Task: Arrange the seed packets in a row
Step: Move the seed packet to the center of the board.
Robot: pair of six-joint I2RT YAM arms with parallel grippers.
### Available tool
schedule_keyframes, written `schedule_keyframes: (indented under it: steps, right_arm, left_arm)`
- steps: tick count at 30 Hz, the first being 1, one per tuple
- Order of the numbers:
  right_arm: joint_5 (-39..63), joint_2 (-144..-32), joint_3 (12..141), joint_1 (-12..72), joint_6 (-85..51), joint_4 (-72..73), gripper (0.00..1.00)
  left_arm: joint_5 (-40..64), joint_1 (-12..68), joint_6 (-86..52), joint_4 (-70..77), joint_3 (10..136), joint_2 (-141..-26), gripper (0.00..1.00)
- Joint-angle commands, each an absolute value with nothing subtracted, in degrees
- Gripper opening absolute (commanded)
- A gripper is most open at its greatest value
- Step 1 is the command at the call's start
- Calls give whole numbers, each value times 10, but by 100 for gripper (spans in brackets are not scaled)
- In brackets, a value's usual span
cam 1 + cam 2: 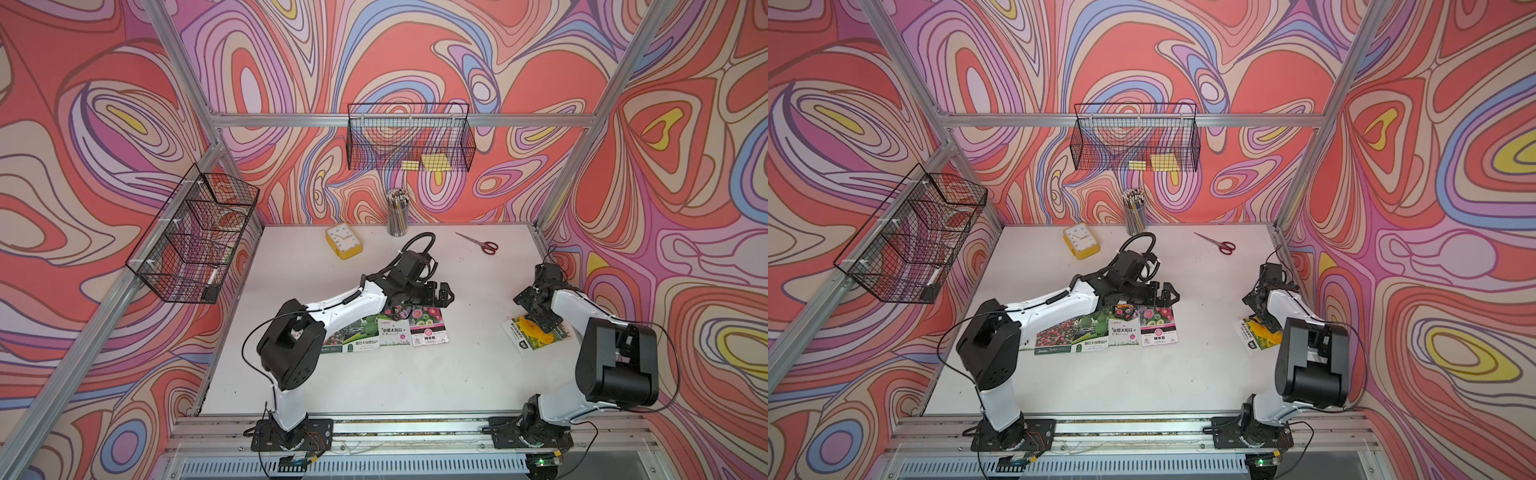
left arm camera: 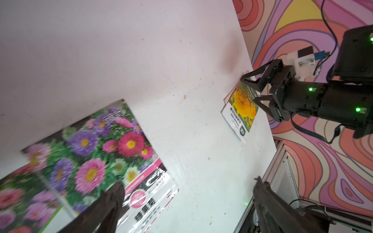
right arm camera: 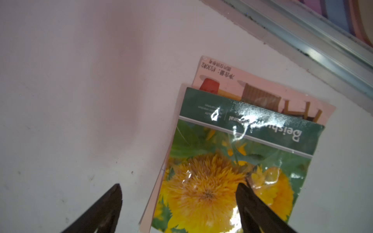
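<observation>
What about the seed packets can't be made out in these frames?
- Leftmost packet in the row: both top views, partly behind the left arm.
- Bottom packet: right wrist view, mostly covered by the sunflower packet.
- Aster packet: left wrist view, blurred; small print unreadable.
- Packet count: overlaps hide any others.

Packets, seven counted. Five in the middle: pink-field packet (image 1: 1052, 338), gourd packet (image 1: 1090, 330), white packet (image 1: 1123, 330), aster packet (image 1: 1157, 324), leftmost packet partly hidden behind the left arm. Two at the right: sunflower packet (image 3: 232, 181) lying on a pale packet (image 3: 252, 86).
Baskets, two: back basket (image 1: 374, 141), side basket (image 1: 191, 237).
Yellow pads, two: large pad (image 1: 435, 162), small pad (image 1: 409, 165).
Clock (image 1: 344, 241), one.
Scissors (image 1: 482, 243), one pair.
Pencil cup (image 1: 397, 220), one; pencils too many to count.
Grippers, two: left gripper (image 2: 189, 181), right gripper (image 3: 180, 183).
</observation>
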State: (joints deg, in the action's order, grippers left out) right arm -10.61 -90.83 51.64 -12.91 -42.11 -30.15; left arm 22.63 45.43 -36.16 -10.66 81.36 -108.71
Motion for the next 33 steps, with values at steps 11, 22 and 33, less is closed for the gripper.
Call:
schedule_keyframes:
  steps: [11, 22, 33]
  right_arm:
    - [175, -1044, 488, -139, -444, -105, 87]
    - [321, -1144, 562, -56, -508, 49, 87]
    - [132, -969, 574, -78, -407, -131, 89]
  left_arm:
    - [300, 506, -321, -62, 987, -1280, 99]
    - [293, 503, -317, -118, 1142, -1397, 99]
    - [302, 487, -358, -64, 1118, -1405, 99]
